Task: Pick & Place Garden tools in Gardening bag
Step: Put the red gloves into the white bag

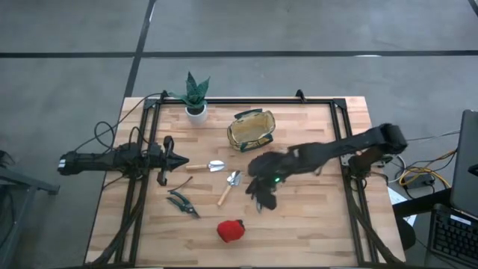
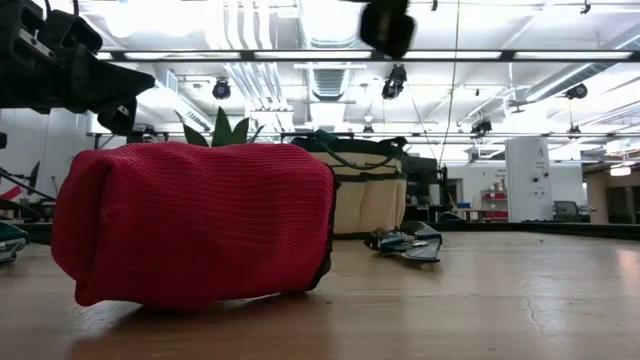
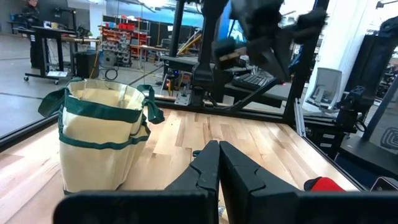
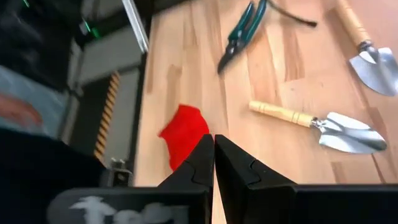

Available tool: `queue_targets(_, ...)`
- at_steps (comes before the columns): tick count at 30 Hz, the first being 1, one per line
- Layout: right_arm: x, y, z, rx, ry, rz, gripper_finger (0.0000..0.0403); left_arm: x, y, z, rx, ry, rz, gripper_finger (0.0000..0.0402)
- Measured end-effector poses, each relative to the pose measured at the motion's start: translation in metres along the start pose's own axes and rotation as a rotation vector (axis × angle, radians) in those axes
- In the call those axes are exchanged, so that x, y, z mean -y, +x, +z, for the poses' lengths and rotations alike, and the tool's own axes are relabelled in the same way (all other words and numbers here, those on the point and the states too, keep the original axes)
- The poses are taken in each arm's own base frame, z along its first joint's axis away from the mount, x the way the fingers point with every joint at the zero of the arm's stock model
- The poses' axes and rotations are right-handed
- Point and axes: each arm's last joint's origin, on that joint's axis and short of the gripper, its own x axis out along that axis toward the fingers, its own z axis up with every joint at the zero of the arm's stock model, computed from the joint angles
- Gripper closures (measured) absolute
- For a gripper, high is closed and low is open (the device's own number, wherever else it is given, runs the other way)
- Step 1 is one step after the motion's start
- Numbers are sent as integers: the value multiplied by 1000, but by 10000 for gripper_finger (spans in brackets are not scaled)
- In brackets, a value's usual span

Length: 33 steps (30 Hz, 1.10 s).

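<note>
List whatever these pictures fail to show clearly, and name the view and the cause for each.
- Second pruning shears: in the high view the right arm covers the table under it; only one pair is clear.
- Gardening bag contents: the high view is too small to tell, and the left wrist view shows only its outside.
- Plant pot: in the low view the red soft item hides it; only leaf tips show.

Potted green plant (image 1: 196,96) at the wooden table's (image 1: 314,224) far edge.
</note>
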Motion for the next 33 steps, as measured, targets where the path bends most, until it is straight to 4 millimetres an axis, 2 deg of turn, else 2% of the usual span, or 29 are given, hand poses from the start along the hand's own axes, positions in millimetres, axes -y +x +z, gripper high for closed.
queue_targets(5,-14,36,15,-77,-89,-10,354,0,0,0,0,0,0,390)
queue_targets(12,-34,72,25,-161,-227,-7,250,0,0,0,0,0,0,390)
queue_targets(19,-37,107,27,-291,-332,-33,164,0,0,0,-2,0,0,390)
queue_targets(25,-42,135,16,-403,-410,-26,139,0,0,0,-5,0,1,390)
queue_targets(33,-48,163,-4,-498,-426,63,151,0,0,-1,-8,0,1,390)
